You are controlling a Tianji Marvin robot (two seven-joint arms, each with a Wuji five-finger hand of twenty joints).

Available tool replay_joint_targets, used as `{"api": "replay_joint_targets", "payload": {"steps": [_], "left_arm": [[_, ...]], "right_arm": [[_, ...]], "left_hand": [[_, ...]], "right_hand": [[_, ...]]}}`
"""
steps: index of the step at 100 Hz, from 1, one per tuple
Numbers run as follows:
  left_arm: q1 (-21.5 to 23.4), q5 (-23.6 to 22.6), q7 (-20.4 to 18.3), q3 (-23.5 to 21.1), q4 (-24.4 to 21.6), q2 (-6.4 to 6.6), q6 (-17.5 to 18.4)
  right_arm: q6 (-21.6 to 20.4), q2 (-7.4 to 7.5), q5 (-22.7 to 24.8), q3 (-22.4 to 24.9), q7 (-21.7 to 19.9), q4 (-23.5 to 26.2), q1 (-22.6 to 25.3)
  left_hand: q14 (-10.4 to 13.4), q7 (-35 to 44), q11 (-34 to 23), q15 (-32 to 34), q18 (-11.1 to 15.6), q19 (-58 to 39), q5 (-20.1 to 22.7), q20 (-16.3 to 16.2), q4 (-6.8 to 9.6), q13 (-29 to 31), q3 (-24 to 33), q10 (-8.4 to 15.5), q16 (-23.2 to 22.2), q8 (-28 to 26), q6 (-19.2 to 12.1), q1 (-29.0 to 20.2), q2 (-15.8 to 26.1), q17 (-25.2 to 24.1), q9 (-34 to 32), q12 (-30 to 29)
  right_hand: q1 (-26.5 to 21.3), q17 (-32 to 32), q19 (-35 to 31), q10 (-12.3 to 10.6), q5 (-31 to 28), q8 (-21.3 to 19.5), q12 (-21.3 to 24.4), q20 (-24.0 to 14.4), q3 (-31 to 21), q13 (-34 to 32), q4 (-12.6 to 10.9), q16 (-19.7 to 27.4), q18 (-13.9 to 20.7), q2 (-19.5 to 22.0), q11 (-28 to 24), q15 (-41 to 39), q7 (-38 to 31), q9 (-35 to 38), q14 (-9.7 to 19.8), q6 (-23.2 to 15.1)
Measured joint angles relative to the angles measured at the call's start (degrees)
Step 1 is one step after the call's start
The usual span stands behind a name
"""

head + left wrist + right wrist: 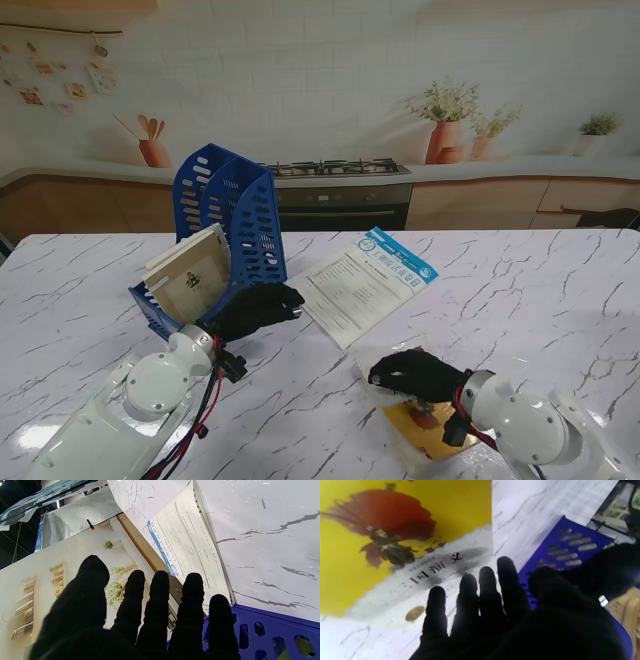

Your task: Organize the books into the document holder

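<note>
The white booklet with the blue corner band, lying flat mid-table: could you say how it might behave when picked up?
The white booklet looks thin and soft-covered, so it will probably droop if gripped by one edge. Lying flat on the smooth marble table, it may slide rather than lift.

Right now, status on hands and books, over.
Left hand open beside blue document holder, one beige book inside. Right hand open over yellow book. White booklet flat on table, nothing blocking.
</note>
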State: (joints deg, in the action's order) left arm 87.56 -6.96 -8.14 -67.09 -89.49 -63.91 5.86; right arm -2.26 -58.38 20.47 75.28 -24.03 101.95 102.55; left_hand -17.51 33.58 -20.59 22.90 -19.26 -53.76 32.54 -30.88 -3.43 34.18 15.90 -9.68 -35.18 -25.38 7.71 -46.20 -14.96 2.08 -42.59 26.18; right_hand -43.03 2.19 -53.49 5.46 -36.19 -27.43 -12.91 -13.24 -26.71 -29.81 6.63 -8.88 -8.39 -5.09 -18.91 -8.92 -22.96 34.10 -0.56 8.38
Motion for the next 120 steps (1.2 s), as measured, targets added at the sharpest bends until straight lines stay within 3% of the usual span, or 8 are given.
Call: {"api": "replay_joint_targets", "payload": {"steps": [10,17,30,50,67,77,92,120], "left_arm": [[0.0,0.3,0.0,0.2,0.0,0.00,0.0],[0.0,0.6,-0.1,0.5,0.0,0.00,0.0],[0.0,0.8,0.0,1.4,0.1,0.01,0.1],[-0.9,1.6,-0.3,4.6,1.7,0.11,2.2],[-3.8,5.8,-2.6,8.6,5.3,0.10,3.7],[-5.0,6.2,-3.3,9.9,6.7,-0.06,4.4],[-6.8,8.0,-6.0,12.6,8.2,-0.02,5.0],[-7.3,8.5,-5.9,13.3,9.1,-0.41,5.2]], "right_arm": [[0.4,-0.90,1.5,2.8,2.4,3.6,3.2],[0.8,-1.43,4.7,5.2,3.7,6.2,5.6],[2.2,-1.72,7.2,7.8,5.4,8.1,8.4],[5.2,-1.91,8.8,10.8,6.0,7.8,10.8],[7.1,-2.02,8.9,11.9,7.1,7.0,12.5],[7.5,-1.97,8.6,12.7,5.4,7.0,13.1],[7.6,-1.64,7.5,12.8,4.8,7.1,13.2],[7.9,-1.03,3.6,11.6,2.5,7.5,13.2]], "left_hand": [[0.0,0.0,0.0,0.0,0.0,0.0,0.0,0.0,0.00,0.0,0.0,0.0,0.0,0.0,0.0,-0.6,0.0,0.4,0.0,0.0],[0.0,0.0,-0.2,0.0,0.0,0.0,0.2,0.0,0.00,0.0,0.0,0.0,0.0,0.0,0.0,-1.1,0.0,1.5,0.0,0.0],[-0.1,0.9,-1.4,1.7,0.0,-2.9,1.3,-0.5,0.00,2.0,-0.7,-0.4,0.0,0.0,0.0,-1.1,0.1,4.4,-1.3,0.4],[-1.6,3.9,-3.4,7.1,-0.8,-11.0,4.1,-3.3,0.00,7.5,-1.4,-1.8,0.6,0.0,0.1,-2.3,0.1,10.4,-6.4,0.6],[-3.2,5.7,-4.1,10.3,-2.1,-14.5,5.6,-5.4,0.00,11.1,-1.5,-3.8,2.4,0.8,3.1,-2.8,0.7,14.8,-10.1,-1.1],[-3.7,6.2,-5.1,13.1,-2.7,-15.9,6.3,-6.2,0.00,12.7,-1.5,-4.4,3.9,1.5,3.7,-2.8,1.4,17.0,-11.8,-2.1],[-3.9,6.0,-5.2,13.4,-2.8,-16.3,6.3,-6.6,0.00,12.8,-2.2,-4.8,4.9,1.5,4.3,-2.8,2.7,17.1,-11.6,-2.5],[-4.4,5.0,-5.2,13.4,-3.3,-16.3,5.4,-6.6,0.00,12.6,-2.8,-4.8,5.6,2.3,4.4,-2.8,3.6,16.3,-10.6,-3.2]], "right_hand": [[1.8,-1.2,-1.0,0.1,0.0,-3.3,0.0,-0.2,2.3,-1.9,-0.6,-0.9,-0.3,0.0,0.0,-2.6,0.1,0.3,-2.0,-0.7],[2.3,-2.3,-2.3,0.6,-2.0,-5.4,-1.9,-0.8,3.9,-4.9,-0.6,-3.0,-0.4,-0.1,-0.5,-4.1,0.7,4.8,-3.7,-1.3],[3.0,-4.2,-3.7,0.8,-3.7,-6.9,-4.4,-2.8,6.4,-9.0,-0.6,-6.0,-0.4,-1.5,-0.6,-5.0,0.8,7.8,-5.4,-2.0],[3.0,-4.4,-3.7,0.8,-3.3,-8.1,-5.8,-3.4,8.4,-10.1,-0.6,-6.9,-0.4,-1.5,-0.6,-5.4,0.8,8.7,-5.4,-2.1],[3.0,-7.7,-5.0,0.8,-5.1,-8.8,-6.5,-5.5,10.3,-12.0,-0.6,-7.7,-0.4,-1.4,-1.0,-5.6,0.2,10.6,-5.4,-2.7],[3.0,-10.8,-7.5,0.6,-6.1,-8.9,-6.7,-7.1,10.6,-12.4,-0.6,-7.9,-0.5,-1.4,-1.7,-4.7,0.1,11.3,-2.2,-2.7],[3.0,-17.7,-13.0,0.2,-8.6,-9.6,-7.4,-9.3,11.1,-13.6,-0.6,-7.9,-0.5,-1.4,-3.1,-4.7,-1.8,14.3,-2.1,-3.6],[3.6,-23.6,-16.6,0.0,-10.0,-9.6,-7.3,-10.6,9.9,-18.0,-0.6,-8.9,-0.5,-1.4,-3.5,-9.7,-2.8,18.3,-2.1,-4.2]]}}
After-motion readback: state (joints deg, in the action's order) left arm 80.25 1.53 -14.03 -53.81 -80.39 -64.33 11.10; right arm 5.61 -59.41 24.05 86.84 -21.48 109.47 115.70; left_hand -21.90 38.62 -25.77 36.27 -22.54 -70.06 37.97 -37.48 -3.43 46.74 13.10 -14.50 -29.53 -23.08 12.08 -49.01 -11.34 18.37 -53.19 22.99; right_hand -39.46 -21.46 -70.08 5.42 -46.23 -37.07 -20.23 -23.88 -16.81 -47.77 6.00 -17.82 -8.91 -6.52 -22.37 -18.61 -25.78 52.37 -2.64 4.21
